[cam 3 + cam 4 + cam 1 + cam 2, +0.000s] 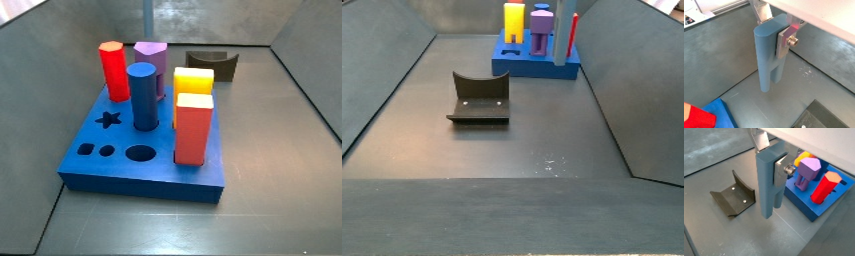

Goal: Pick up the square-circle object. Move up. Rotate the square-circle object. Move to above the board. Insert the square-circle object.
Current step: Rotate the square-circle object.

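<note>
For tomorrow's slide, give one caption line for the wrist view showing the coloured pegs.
Gripper holds the square-circle object upright above the floor, between the fixture and the board.

The gripper (775, 31) shows only in the wrist views, its body cut off by the frame edge. The near finger (785, 40) shows; the far one is hidden behind the square-circle object (769, 55), clamped between the jaws. The second side view shows the object but not the gripper. Below the jaws, the board (807, 203) is cut off at the frame edge.
</note>
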Robot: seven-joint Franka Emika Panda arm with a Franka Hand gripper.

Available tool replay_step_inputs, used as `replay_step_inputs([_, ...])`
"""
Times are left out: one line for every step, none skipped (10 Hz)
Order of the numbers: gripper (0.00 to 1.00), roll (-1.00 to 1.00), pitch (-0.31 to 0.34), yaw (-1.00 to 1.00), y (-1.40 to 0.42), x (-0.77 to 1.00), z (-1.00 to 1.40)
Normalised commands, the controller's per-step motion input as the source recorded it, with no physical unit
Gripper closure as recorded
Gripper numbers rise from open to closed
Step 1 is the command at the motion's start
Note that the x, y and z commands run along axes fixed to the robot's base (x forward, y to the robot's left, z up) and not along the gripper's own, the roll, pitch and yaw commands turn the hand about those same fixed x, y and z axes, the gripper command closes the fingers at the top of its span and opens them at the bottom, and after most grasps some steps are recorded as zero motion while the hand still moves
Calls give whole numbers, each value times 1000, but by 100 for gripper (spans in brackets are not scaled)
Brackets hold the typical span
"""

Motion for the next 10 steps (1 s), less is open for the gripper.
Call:
replay_step_inputs([100,60,-25,-164,0,0,-1000])
replay_step_inputs([100,61,-35,-97,1,6,-1000])
replay_step_inputs([100,60,-38,-66,1,17,-1000])
replay_step_inputs([100,57,-33,-41,1,22,-1000])
replay_step_inputs([100,56,-35,-31,1,22,-1000])
replay_step_inputs([100,54,-41,-27,1,24,-1000])
replay_step_inputs([100,53,-43,-26,1,26,-1000])
replay_step_inputs([100,51,-46,-25,0,23,-867])
replay_step_inputs([100,49,-48,-24,-1,18,-695])
replay_step_inputs([100,47,-51,-23,-1,19,-528])
